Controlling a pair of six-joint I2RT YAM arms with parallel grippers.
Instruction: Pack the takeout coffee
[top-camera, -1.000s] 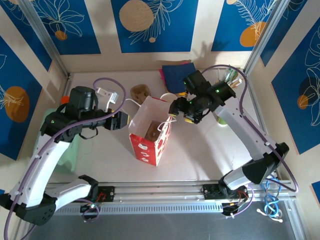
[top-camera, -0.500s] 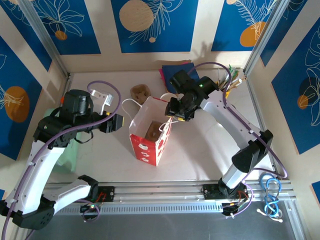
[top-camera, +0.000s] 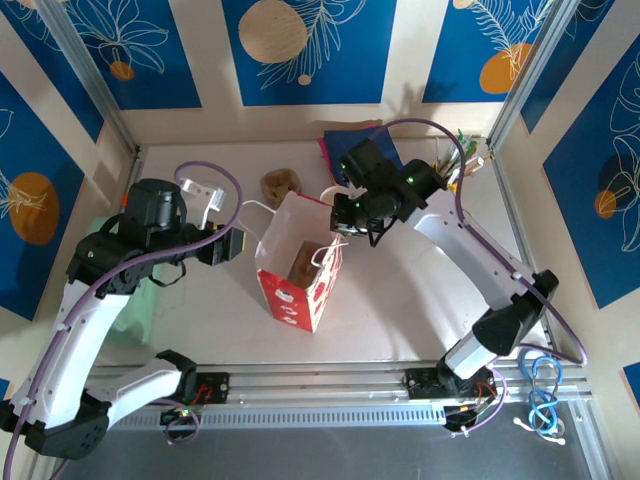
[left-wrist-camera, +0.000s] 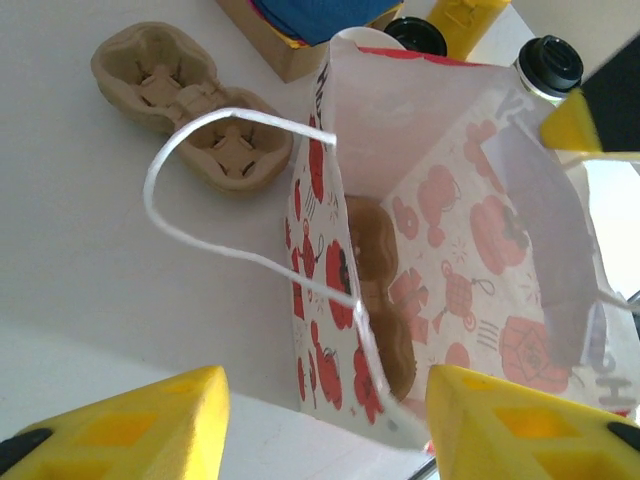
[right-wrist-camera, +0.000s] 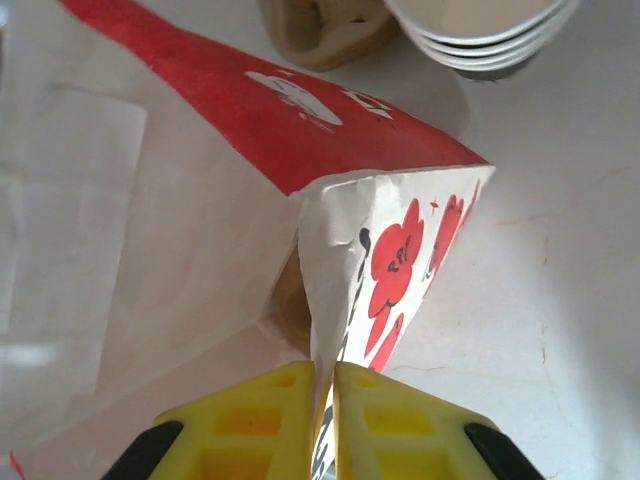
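Observation:
A red-and-white paper bag stands open in the middle of the table, with a brown pulp carrier lying inside it. My right gripper is shut on the bag's right rim, the paper pinched between its yellow fingers. My left gripper hangs open just left of the bag, holding nothing, its looped handle in front of it. Past the bag's far rim a white cup with a black lid stands upright; its print is hidden. A second black lid peeks beside it.
A second pulp carrier lies behind the bag. Nested white paper cups stand by the bag's far corner. Blue napkins and a yellow utensil pot sit at the back. A green object lies at the left edge.
My right gripper moved left to the bag's right rim and now pinches it. The left arm drew back slightly to the left, then held still.

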